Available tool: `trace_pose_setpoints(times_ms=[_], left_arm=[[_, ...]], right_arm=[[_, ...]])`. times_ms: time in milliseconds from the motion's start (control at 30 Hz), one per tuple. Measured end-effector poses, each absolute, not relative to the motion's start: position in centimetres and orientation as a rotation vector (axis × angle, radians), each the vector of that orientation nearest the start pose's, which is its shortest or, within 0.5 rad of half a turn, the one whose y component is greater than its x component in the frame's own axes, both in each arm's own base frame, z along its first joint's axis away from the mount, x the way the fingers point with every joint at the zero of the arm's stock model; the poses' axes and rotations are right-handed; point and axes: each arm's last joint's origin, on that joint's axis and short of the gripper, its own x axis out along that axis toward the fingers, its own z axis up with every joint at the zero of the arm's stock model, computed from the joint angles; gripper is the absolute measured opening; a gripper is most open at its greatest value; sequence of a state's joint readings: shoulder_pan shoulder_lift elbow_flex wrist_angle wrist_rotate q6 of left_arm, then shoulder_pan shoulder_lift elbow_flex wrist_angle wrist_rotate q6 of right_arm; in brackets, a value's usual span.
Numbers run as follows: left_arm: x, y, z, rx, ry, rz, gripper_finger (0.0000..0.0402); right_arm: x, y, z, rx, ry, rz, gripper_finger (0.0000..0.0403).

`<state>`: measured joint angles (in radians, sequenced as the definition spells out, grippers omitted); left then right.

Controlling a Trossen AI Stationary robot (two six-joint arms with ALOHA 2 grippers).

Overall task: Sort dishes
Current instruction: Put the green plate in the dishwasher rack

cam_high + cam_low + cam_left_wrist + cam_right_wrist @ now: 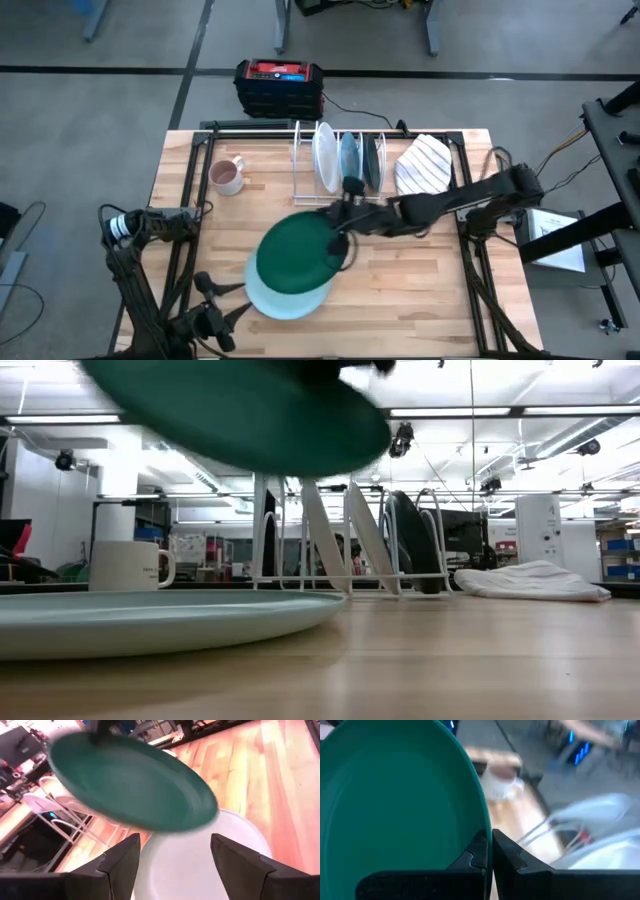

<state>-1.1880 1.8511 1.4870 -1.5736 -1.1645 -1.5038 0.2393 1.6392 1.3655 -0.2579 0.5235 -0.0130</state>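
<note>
My right gripper [340, 238] is shut on a dark green plate [296, 252] held in the air above a pale teal plate [285, 293] that lies flat on the table. The green plate also shows in the low view [240, 410], the left wrist view [130, 785] and the right wrist view [395, 805]. Several plates [345, 158] stand on edge in the wire rack [300, 165] at the far middle. My left gripper [172, 860] is open and empty near the table's near left, just beside the teal plate [200, 865]. My right gripper pinches the green plate's rim [484, 827] between its two fingers, one on each face, on the edge nearest the table's right. The fingers come level from the right. The plate is lifted clear and tilted, over the teal plate.
A pinkish mug [227, 175] stands at the far left. A white striped cloth [424, 165] lies right of the rack. A black and red box [279, 85] sits beyond the table's far edge. Bare wood lies at the near right.
</note>
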Motion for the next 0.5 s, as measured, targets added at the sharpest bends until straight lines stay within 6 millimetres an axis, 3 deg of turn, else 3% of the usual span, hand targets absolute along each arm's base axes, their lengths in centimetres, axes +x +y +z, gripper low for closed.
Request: trace_pose_setpoints(times_ms=[233, 500], left_arm=[[14.3, -28.3, 26.3, 0.422, 0.489, 0.396, 0.0233], [14.0, -27.3, 28.1, 0.458, 0.451, 0.371, 0.0233]], right_arm=[[32.0, 6.3, 37.6, -0.566, 0.357, -0.218, 0.0], [28.3, 5.4, 42.2, -1.164, 0.248, -0.2, 0.0]])
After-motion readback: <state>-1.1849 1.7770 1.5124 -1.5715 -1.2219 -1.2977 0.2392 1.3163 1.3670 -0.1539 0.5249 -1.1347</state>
